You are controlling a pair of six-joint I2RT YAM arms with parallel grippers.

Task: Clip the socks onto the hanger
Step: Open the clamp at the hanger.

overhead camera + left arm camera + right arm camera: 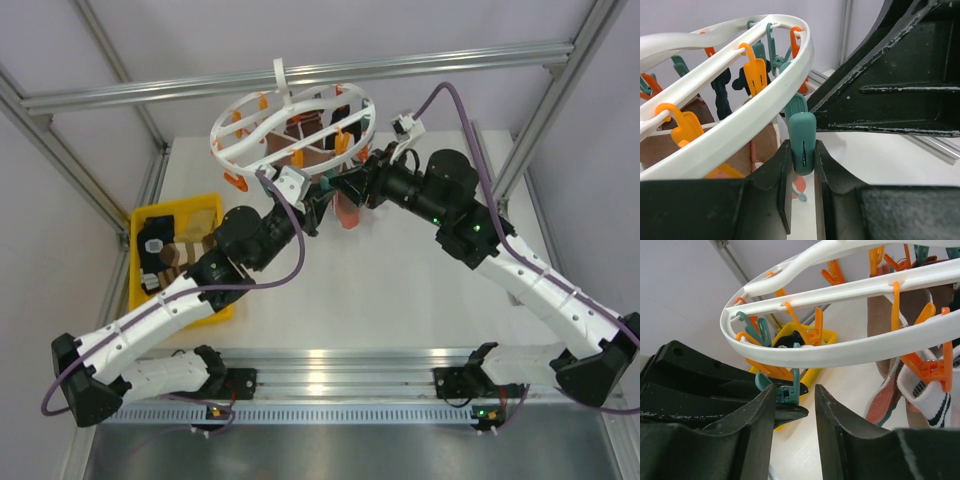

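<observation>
White surface (400, 300), aluminium frame (300, 76), round white plastic hanger (840, 352) hung above far side, left end effector (803, 165) clamped on teal plastic clip (802, 137), right end effector (795, 400) apart, brown fabric socks (879, 315) partly hidden.

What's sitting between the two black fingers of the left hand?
A teal clip dangling from the white hanger, pinched between the left hand's fingers. The left wrist view shows it.
</observation>
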